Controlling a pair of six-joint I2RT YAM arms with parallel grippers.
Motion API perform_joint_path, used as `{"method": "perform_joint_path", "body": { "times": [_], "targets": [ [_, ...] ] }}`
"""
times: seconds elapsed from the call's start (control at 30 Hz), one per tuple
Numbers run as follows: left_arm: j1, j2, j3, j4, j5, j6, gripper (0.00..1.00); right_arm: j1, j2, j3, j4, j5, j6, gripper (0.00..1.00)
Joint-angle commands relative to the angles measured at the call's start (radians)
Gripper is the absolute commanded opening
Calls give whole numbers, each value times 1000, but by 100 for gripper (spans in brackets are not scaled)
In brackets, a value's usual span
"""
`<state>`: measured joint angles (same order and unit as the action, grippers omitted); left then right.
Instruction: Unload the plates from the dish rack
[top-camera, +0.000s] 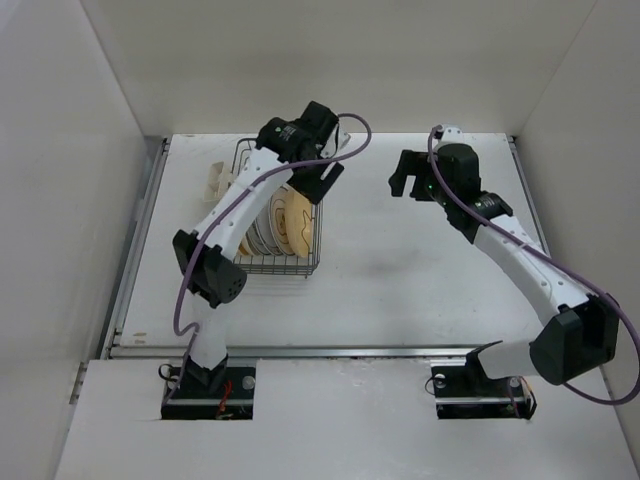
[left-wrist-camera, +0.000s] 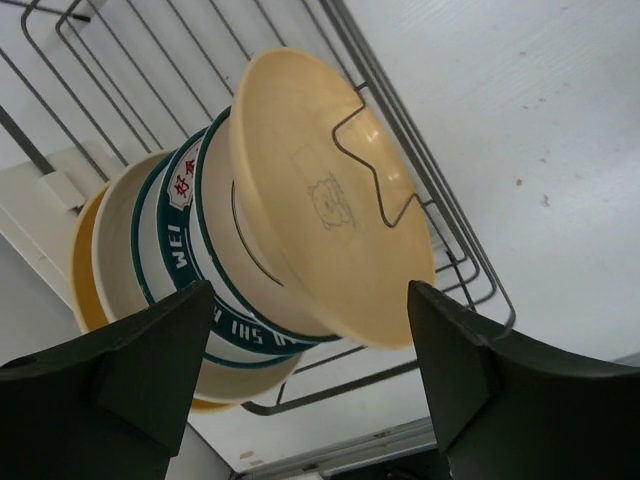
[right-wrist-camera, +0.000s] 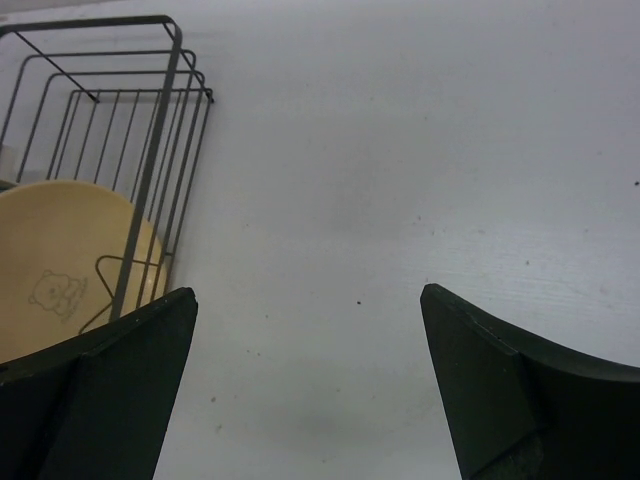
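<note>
The dish rack (top-camera: 300, 264) stands at the back left of the table with several plates (top-camera: 285, 222) upright in it. In the left wrist view the nearest plate is plain tan (left-wrist-camera: 330, 190) with a faint bear motif. Behind it stand a white plate with a teal rim (left-wrist-camera: 190, 230) and a yellow one (left-wrist-camera: 85, 285). My left gripper (top-camera: 318, 180) hangs over the rack's right end. Its fingers (left-wrist-camera: 310, 290) are open and held above the plates. My right gripper (top-camera: 403, 178) is open over bare table (right-wrist-camera: 308, 290), to the right of the rack (right-wrist-camera: 165, 120).
A small white object (top-camera: 215, 180) sits just left of the rack. White walls close the table on the left, back and right. A metal rail (top-camera: 330, 351) runs along the table's near edge, in front of the arm bases.
</note>
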<state>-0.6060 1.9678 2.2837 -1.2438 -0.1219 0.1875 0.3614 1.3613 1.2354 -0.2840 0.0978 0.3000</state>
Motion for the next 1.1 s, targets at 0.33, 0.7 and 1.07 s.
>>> {"method": "perform_joint_path", "body": {
  "times": [0.33,0.7,1.07],
  "targets": [
    [-18,129,-29,-34,-388,-128,35,-2,-100,-128,54,20,50,99],
    [-18,132,83,-96,-421,-151,0,-2,-111,-119,54,20,50,98],
    [-138,-64,-119,755,-1073,395,0,-2,-102,-79,45,-59,59,98]
  ]
}}
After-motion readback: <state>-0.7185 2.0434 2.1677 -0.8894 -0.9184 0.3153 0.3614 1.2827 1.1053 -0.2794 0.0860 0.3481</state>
